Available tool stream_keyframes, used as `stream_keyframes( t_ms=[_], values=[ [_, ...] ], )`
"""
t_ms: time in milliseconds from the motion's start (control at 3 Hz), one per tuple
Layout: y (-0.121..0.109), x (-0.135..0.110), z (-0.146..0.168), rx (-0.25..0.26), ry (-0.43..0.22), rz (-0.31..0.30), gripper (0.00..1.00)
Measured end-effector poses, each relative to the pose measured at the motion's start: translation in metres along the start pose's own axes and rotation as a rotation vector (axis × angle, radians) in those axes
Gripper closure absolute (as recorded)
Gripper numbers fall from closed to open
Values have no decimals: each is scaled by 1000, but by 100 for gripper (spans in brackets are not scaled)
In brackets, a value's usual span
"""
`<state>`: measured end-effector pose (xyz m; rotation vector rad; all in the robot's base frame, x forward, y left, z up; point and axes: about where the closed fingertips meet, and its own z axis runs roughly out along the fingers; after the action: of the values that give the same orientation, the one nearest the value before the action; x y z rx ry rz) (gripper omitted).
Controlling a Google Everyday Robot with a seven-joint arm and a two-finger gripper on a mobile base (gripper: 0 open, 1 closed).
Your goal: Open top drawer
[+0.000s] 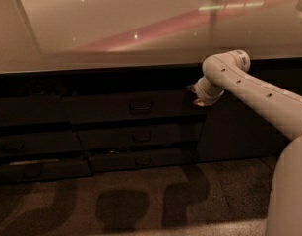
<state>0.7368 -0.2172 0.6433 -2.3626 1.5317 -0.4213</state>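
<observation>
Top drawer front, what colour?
Dark grey, seen in the camera view: the wide flat top drawer front. The end effector is by its right end.

The table (116, 28) had a pale, glossy top that threw back streaks and specks of light. The top drawer (101, 108) showed a dark, smooth, matt front, and its loop handle (140, 105) was just as dark and dull. The gripper (196, 95), at the right end of that front, looked pale and smooth like the arm (261, 91), whose off-white shell seemed satin plastic marked with small dark dots. The floor (140, 200) looked matt and finely grained, perhaps carpet.
</observation>
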Motion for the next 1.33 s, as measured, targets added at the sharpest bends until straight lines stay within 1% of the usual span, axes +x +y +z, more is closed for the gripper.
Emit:
stream_keyframes(
  t_ms=[667,1000,1333],
  values=[
    [-4,1,-10,0,0,0,100],
    [1,-1,-10,-1,5,-4,100],
    [0,-1,-12,-1,5,-4,100]
  ],
)
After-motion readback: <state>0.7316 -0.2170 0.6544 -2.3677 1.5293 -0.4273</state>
